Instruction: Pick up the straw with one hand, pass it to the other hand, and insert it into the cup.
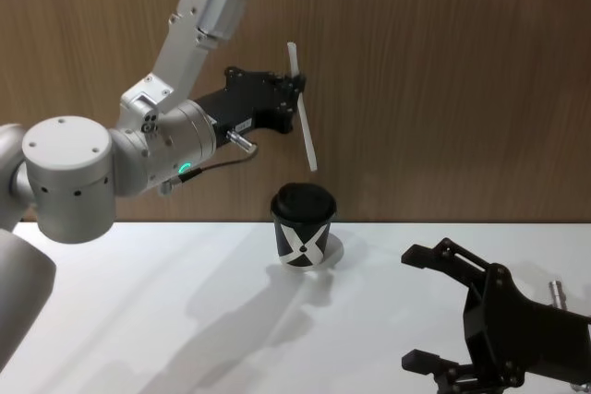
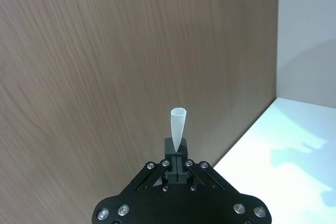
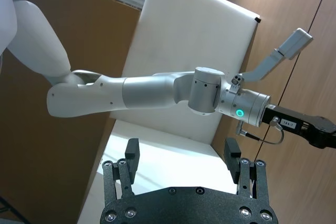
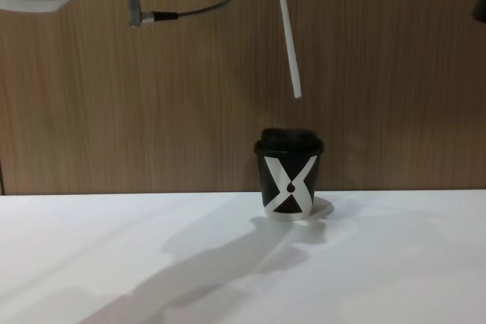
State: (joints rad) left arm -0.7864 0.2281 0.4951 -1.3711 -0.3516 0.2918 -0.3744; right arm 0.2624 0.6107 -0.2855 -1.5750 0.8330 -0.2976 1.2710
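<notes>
My left gripper [image 1: 297, 91], the one with the silver wrist and green ring, is raised above the table and shut on the white straw [image 1: 305, 122]. The straw [image 4: 289, 39] hangs nearly upright, its lower tip a short way above the lid of the black cup [image 4: 288, 173]. The cup [image 1: 303, 225] stands upright on the white table, its white X pattern facing me. In the left wrist view the straw [image 2: 177, 128] sticks out between the closed fingers. My all-black right gripper [image 1: 427, 308] hovers open at the lower right, holding nothing; its fingers [image 3: 132, 157] stand wide apart.
A brown wood-grain wall [image 1: 443, 71] rises right behind the cup. The white table [image 1: 185, 302] spreads out in front of and beside the cup. A dark cable [image 4: 194, 9] loops under the left wrist.
</notes>
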